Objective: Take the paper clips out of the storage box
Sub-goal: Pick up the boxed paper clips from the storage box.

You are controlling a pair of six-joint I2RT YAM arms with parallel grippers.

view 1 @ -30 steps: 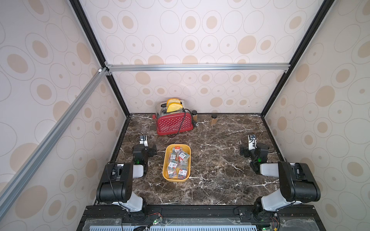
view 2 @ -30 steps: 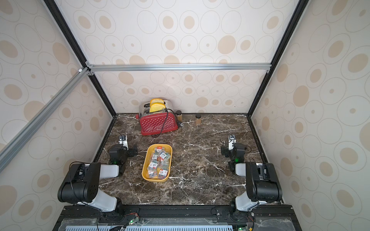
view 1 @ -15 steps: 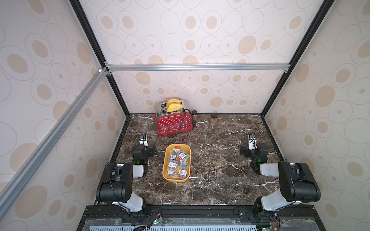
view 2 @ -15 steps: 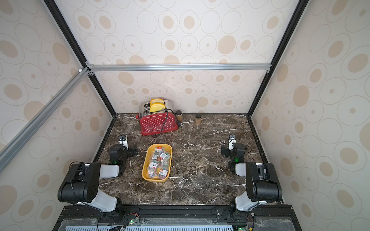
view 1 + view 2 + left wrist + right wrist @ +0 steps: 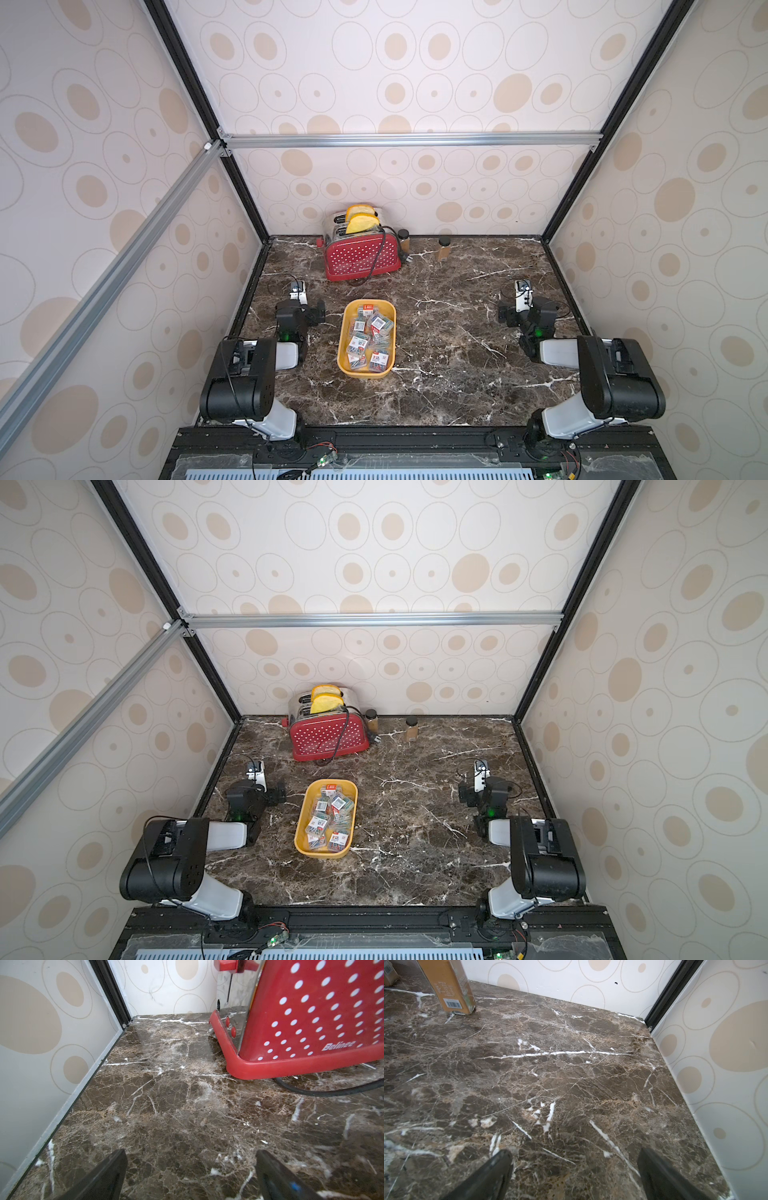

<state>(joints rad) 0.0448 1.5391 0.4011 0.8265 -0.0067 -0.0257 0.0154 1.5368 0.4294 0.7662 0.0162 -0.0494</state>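
Nothing has moved: both top views show the paper clips (image 5: 371,328) heaped in the storage box (image 5: 365,375), seemingly centred for either arm's reach; left wrist view, left tool (image 5: 190,1155) spread, empty, near the toaster (image 5: 311,1022); right wrist view, right tool (image 5: 575,1155) spread over bare surface (image 5: 550,1074).

Lower left and lower right in both top views, the left arm (image 5: 245,374) and right arm (image 5: 615,374): bulky black joint housings joined by pale grey-white links, thin black cables looping alongside. Each wrist bears a green indicator light (image 5: 286,333) and a small white camera module (image 5: 298,289). Wrist views, lower edge: tapered matte-black fingers (image 5: 108,1176).
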